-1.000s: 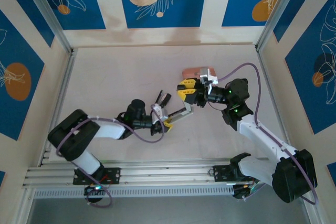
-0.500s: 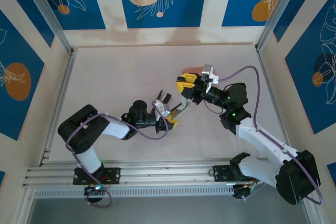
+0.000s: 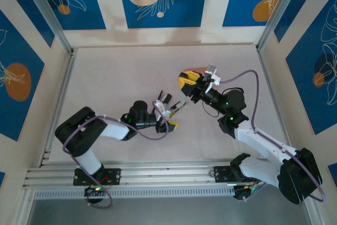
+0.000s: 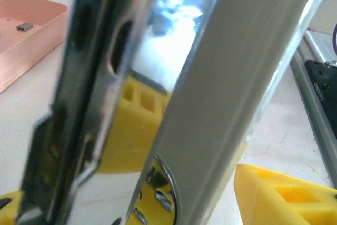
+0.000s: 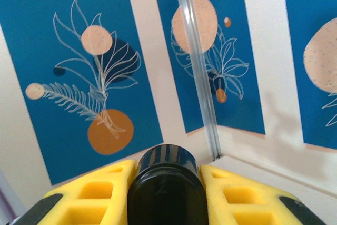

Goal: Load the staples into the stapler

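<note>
Starting nearest, the left claw (image 3: 169,111) is seen spread around the stapler's (image 4: 231,77) metal rails, with a gap beside one finger (image 4: 284,196), so nothing's actually clamped there. Further out, the stapler's black end is pinched tight by the right claw (image 5: 167,175). Beyond that, a staple (image 4: 25,26) is left lying in the pink tray (image 4: 39,46) on the desk (image 3: 121,77).

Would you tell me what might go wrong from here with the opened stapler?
The right gripper grips the stapler by its rounded black end, so it might pivot or slip. The left gripper straddles the chrome rail; if loose, the rail could swing. The pink tray lies far below the right gripper, and a bump might scatter the staples.
</note>
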